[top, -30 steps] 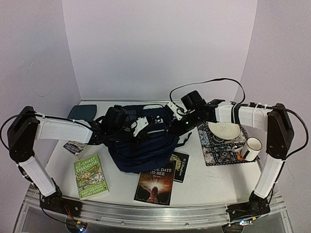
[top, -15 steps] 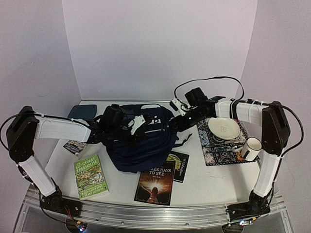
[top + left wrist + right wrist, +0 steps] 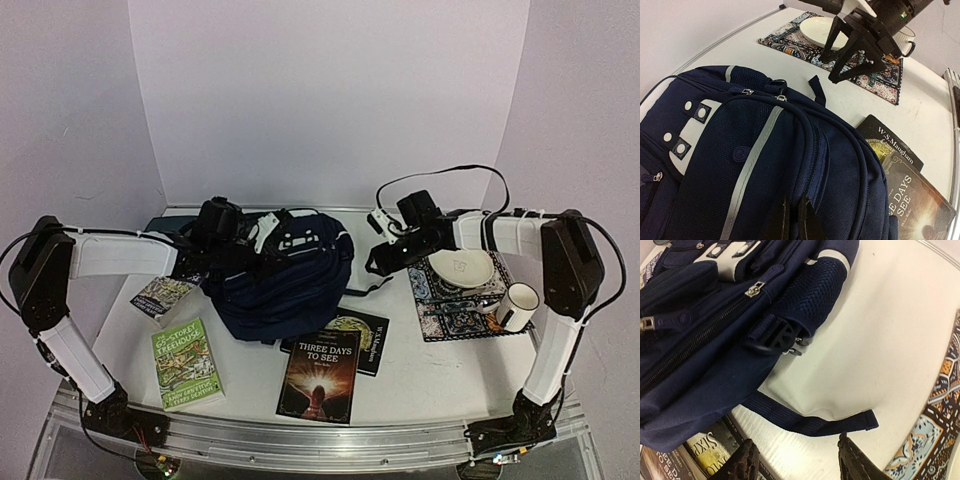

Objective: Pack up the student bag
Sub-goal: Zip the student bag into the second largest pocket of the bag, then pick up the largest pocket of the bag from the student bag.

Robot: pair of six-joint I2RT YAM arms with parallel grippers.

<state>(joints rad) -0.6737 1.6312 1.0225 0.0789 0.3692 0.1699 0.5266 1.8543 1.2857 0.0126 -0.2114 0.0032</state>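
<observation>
The student bag (image 3: 290, 285) is a dark navy backpack with pale stripes, lying left of the table's centre. My left gripper (image 3: 268, 245) reaches in from the left and is shut on a fold of the bag's fabric beside a zip, as the left wrist view shows close up (image 3: 792, 207). My right gripper (image 3: 378, 264) hovers just right of the bag, open and empty. In the right wrist view its fingers (image 3: 747, 460) straddle bare table below a loose navy strap (image 3: 815, 422) without touching it. The left wrist view also shows that gripper (image 3: 845, 67) open above the table.
A green book (image 3: 187, 365) lies front left. "Three Days to See" (image 3: 320, 385) and a black Maugham book (image 3: 362, 335) lie in front of the bag. A small booklet (image 3: 160, 297) sits under the left arm. A patterned placemat (image 3: 440, 310) at right holds a plate (image 3: 460, 267) and mug (image 3: 518, 305).
My right gripper let go of the bag, opened, and drew back to the right. The left gripper pulled the bag left and back, uncovering more of the black book.
</observation>
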